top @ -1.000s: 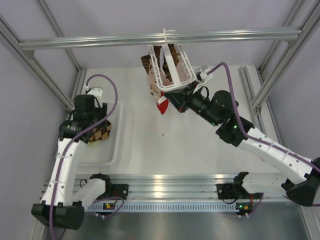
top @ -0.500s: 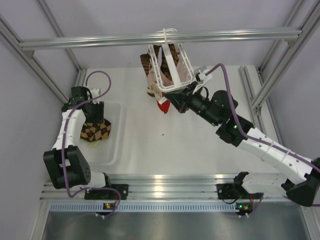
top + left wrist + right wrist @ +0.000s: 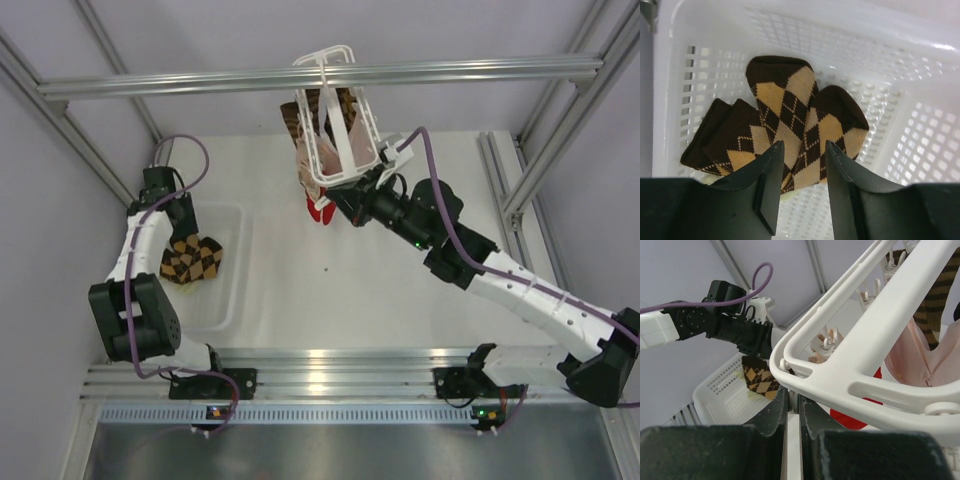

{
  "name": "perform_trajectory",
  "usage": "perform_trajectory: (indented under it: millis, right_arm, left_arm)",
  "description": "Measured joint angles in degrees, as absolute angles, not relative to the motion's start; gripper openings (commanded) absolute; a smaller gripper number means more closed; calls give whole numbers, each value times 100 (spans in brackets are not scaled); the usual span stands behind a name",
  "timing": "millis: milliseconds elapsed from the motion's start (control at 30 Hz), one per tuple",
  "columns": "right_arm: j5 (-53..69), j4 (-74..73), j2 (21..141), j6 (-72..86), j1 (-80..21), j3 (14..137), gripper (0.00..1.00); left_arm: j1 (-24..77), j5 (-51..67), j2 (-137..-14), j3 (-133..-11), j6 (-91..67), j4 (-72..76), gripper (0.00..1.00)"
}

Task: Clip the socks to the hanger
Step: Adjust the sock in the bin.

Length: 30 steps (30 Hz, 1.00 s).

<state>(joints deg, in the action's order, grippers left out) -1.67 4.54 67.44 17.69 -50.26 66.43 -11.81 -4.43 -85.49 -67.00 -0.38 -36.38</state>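
Observation:
The diamond-check socks (image 3: 785,125) lie folded in a white basket (image 3: 920,130), and show in the top view (image 3: 192,260) too. My left gripper (image 3: 802,167) is open and empty just above them; in the top view it (image 3: 182,226) is over the basket's far left. The white hanger (image 3: 335,135) hangs from the overhead bar, tilted. My right gripper (image 3: 794,405) is shut on a small white clip (image 3: 795,401) under the hanger's frame (image 3: 865,350); in the top view it (image 3: 338,196) sits just below the hanger. A brown patterned sock (image 3: 343,103) hangs on the hanger.
A pale pink sock (image 3: 912,360) and a red sock (image 3: 860,417) hang from the hanger. The aluminium bar (image 3: 200,82) crosses the top, with frame posts at both sides. The basket (image 3: 225,290) stands at the table's left. The left arm (image 3: 730,325) shows beyond the hanger.
My left arm has moved down toward the socks in the basket. My right gripper has shifted slightly left with the clip, and the hanger has tipped up.

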Motion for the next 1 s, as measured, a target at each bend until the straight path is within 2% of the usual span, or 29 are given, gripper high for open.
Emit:
perform_trajectory:
  millis: [200, 333, 400, 767, 900, 1000]
  right_arm:
    - [-36, 395, 6888, 1599, -4923, 6652, 0]
    - [102, 379, 6897, 1468, -4895, 6678, 0]
    - [156, 329, 6921, 1413, -4893, 6748, 0]
    - [403, 73, 7135, 1317, -4687, 7030, 0]
    - [510, -64, 7183, 1304, -4565, 7096, 0]
    - [565, -148, 7190, 1304, -4506, 7137, 0]
  left_arm:
    - [-1208, -687, -8770, -6711, -451, -3205, 42]
    - [-1210, -54, -9415, -7019, -454, -3166, 54]
    - [-1197, 123, -9642, -7063, -458, -3157, 57]
    - [-1197, -252, -10086, -7314, -213, -3122, 59]
    - [-1205, -443, -10462, -7426, -137, -3118, 63]
    - [-1205, -519, -10687, -7426, -119, -3127, 60]
